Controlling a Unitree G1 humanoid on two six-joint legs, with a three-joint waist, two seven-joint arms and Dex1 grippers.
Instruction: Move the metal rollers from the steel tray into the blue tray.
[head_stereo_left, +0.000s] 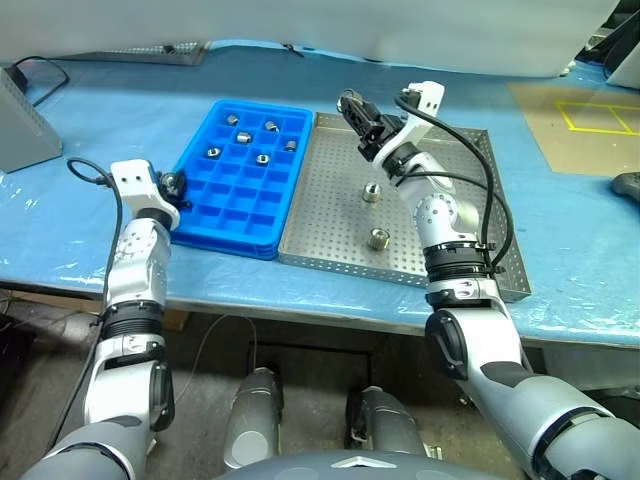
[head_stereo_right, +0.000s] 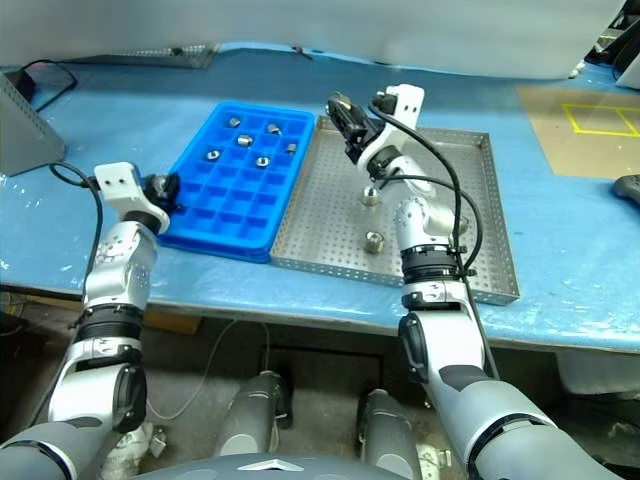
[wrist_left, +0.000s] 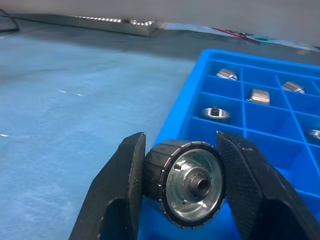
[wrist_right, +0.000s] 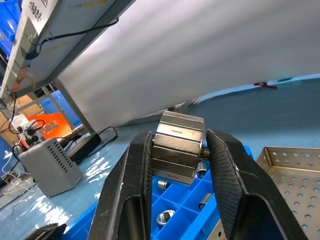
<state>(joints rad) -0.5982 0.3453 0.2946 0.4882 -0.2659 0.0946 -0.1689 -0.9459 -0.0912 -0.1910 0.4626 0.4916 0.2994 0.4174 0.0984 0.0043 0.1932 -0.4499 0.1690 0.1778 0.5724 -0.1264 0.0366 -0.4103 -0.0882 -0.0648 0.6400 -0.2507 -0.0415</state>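
Holding one roller each, we note the left gripper (wrist_left: 180, 187) clamped on a roller (wrist_left: 192, 185) at the blue tray's (head_stereo_left: 235, 215) left edge, and the right gripper (wrist_right: 177, 150) pinching another (wrist_right: 177, 147) above the tray seam, upper centre. At least three rollers (head_stereo_left: 371, 192) wait in the steel tray (head_stereo_left: 330, 215), centre frame. Both grips look narrow; we judge an early release could bounce a roller off a divider into a filled cell.

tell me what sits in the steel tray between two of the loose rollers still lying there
Nothing: in the left eye view the perforated floor of the steel tray is bare between the far roller and the near roller.
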